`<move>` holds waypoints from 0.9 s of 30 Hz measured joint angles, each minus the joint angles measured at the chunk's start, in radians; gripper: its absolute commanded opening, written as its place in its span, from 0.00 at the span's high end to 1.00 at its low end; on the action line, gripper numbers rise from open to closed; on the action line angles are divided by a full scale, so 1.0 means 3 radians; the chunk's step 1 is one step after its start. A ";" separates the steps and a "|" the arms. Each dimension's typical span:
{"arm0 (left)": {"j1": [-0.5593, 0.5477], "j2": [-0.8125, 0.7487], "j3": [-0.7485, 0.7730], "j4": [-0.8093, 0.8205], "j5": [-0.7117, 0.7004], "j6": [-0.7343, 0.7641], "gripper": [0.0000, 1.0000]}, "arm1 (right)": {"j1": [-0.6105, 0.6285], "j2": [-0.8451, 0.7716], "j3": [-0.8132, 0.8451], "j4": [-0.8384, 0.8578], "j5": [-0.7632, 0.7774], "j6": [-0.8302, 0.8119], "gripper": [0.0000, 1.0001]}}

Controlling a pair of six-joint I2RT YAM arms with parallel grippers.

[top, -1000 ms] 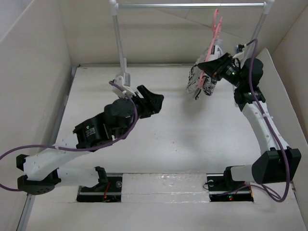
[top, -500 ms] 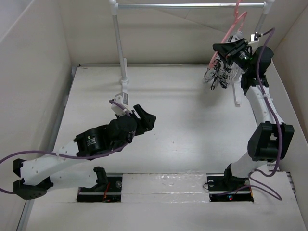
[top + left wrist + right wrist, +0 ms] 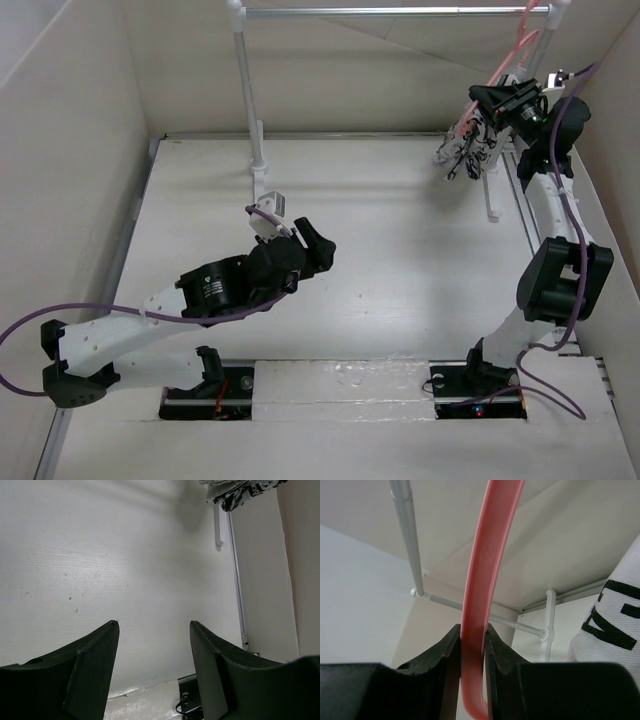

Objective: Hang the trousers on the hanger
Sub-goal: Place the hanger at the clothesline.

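The thin pink hanger slants up toward the right end of the rack's silver bar. My right gripper is shut on its rod. In the right wrist view the hanger is pinched between both jaws of the right gripper. The newspaper-print trousers hang bunched from the hanger below the gripper, off the table; they also show as trousers and trousers. My left gripper hovers open and empty over the table's middle, far from them; the left gripper holds nothing.
The rack has a white left post and a right post, with a foot on the table. White walls enclose the table on three sides. A rail runs along the right edge.
The right arm has moved the hanger and trousers to the right and toward the back, toward the bar's right end. The left gripper has moved lower.
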 measured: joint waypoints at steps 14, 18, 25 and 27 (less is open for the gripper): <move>0.0000 0.0070 0.0000 0.0019 0.0039 -0.0027 0.42 | -0.0170 0.0431 0.0413 -0.0092 -0.0173 -0.0100 0.76; 0.0000 0.0071 0.0000 0.0017 0.0036 -0.0028 0.32 | -0.0197 0.0416 0.0411 -0.0127 -0.0211 -0.0289 0.52; 0.0027 -0.0006 0.0000 0.0009 0.0042 -0.0010 0.01 | -0.0443 0.0037 0.0399 -0.0326 -0.0310 -0.0772 0.00; 0.0041 -0.0061 0.0000 0.0011 0.0037 0.0009 0.01 | -0.0533 -0.0036 0.0401 -0.0345 -0.0378 -0.0837 0.00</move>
